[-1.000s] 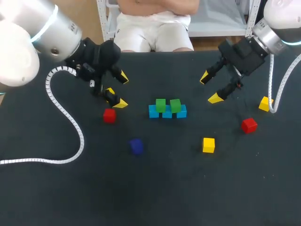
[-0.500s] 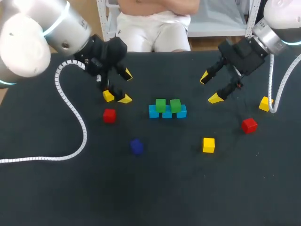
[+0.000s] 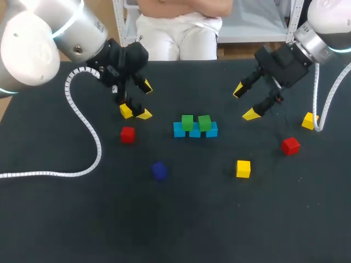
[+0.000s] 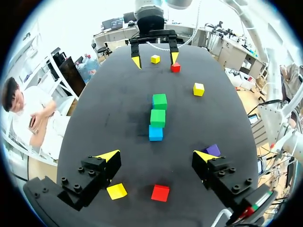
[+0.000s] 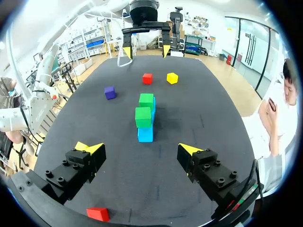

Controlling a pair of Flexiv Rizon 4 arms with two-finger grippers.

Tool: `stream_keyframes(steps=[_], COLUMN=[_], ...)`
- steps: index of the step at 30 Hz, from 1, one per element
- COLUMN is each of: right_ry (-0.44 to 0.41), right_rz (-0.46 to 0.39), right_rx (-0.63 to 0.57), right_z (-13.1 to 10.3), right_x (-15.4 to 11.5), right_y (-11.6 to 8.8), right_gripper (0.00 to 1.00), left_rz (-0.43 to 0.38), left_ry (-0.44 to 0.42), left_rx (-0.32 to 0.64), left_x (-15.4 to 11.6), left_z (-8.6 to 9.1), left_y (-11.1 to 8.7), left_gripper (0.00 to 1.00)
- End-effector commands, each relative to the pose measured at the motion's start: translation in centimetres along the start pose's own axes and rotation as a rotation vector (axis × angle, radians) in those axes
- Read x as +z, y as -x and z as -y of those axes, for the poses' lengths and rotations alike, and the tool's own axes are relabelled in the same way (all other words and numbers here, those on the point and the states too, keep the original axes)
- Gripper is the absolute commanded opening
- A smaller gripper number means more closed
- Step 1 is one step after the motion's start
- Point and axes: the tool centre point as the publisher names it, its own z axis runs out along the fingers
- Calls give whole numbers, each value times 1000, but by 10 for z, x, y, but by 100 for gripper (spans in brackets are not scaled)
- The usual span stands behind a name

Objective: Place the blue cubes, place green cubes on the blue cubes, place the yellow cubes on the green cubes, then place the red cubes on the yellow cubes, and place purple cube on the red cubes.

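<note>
Head view. Shows the left gripper [image 3: 145,100] wide open and empty. Puts a yellow cube [image 3: 126,111] on the table just beside one fingertip, outside the gap. Places the green cubes [image 3: 187,122] on the blue cubes [image 3: 194,131] mid-table, toward the right arm from that cube. Shows the right gripper [image 3: 245,102] also spread and empty, well apart from any yellow.

Left wrist view. Confirms the left gripper [image 4: 156,156] open with nothing held. Locates the yellow cube [image 4: 116,191] below one finger, off the gap's centre line. Finds a red cube [image 4: 160,192] on that line instead. Judges a sideways shift necessary before closing, or the red may be taken.

Right wrist view. Finds the right gripper [image 5: 139,148] open and bare, with the green cubes [image 5: 143,117] straight ahead. Sets the yellow cube [image 5: 172,78] far beyond them. Rates the left arm clearly nearer.
</note>
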Motion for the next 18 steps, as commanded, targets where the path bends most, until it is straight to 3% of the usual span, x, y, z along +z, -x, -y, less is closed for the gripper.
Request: stream_keyframes(steps=[1,9,13,18], right_ry=[-2,-2,-34,-64], right_rz=[1,1,-121,-220], right_rx=[0,0,8,95], right_z=[-1,-1,-27,-59], right_x=[0,0,7,17], right_y=[0,0,10,0], right_gripper=[100,100,100,100], left_rz=[-1,-1,-1,-1], left_ry=[-2,-2,-2,-2], left_rx=[1,1,1,1], left_x=[-1,-1,-1,-1], left_z=[0,0,0,0], left_y=[0,0,0,0], left_gripper=[100,100,100,100])
